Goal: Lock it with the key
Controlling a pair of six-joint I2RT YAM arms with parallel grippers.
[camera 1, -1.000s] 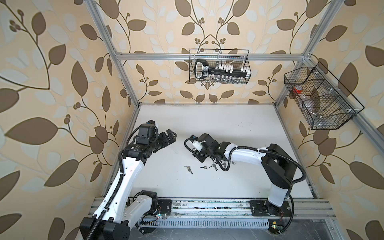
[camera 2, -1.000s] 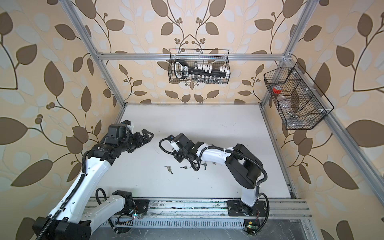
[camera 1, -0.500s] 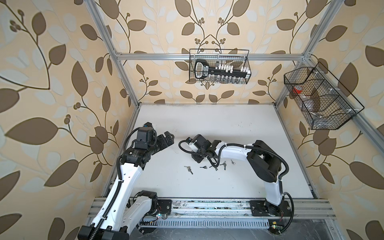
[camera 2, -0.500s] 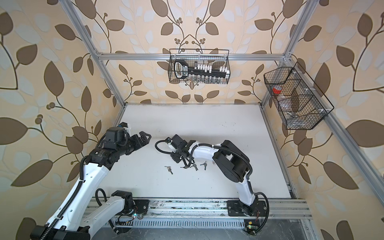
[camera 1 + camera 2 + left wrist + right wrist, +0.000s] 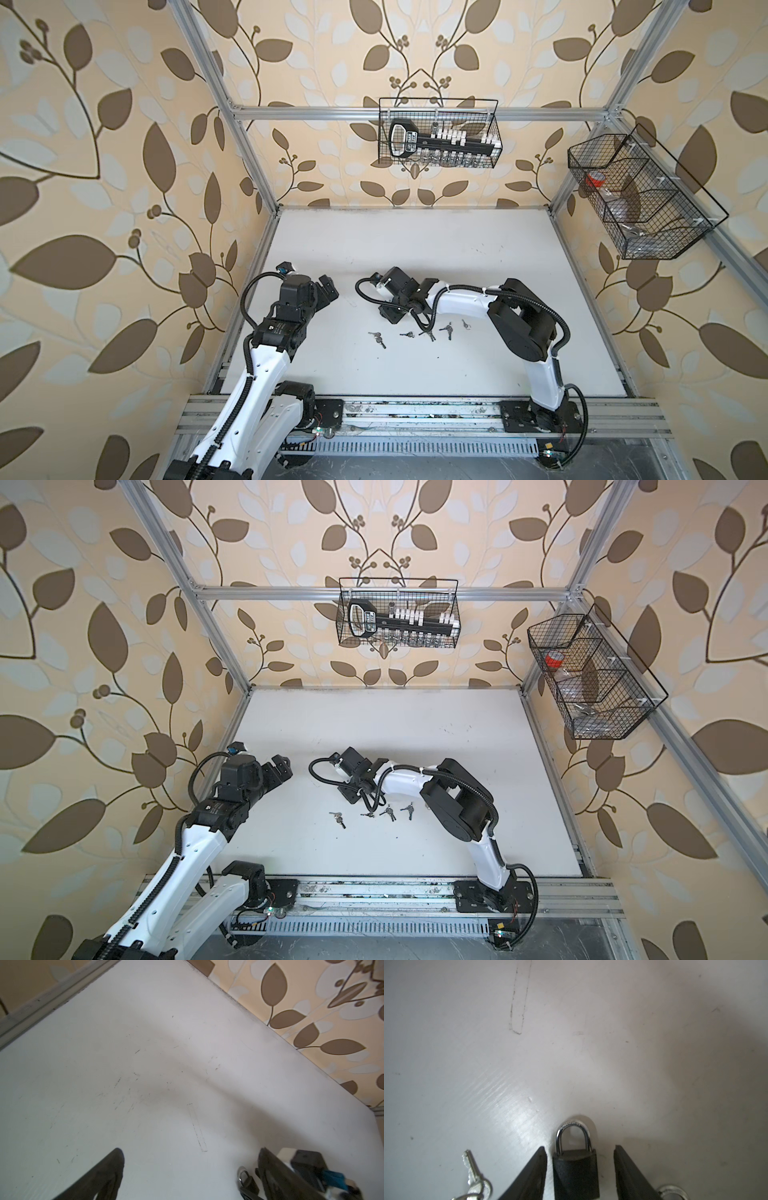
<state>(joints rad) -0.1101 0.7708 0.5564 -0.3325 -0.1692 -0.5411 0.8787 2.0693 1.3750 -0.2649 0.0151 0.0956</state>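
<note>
The white table takes the whole floor of the cell. The left arm rises along its left edge, and the right arm bends across to the middle. A back basket of wire hangs on the far wall and a side basket on the right wall.

The left claw is spread wide, holds nothing and hangs above bare table. The right claw is low at the table, with its jaws parted to a middle width. The padlock lies flat between them, with a thin gap on one side and a wider gap on the other, so it is not gripped. In both top views this claw hides it.

Several keys lie scattered near the right claw, and one bunch lies just beside a finger.
</note>
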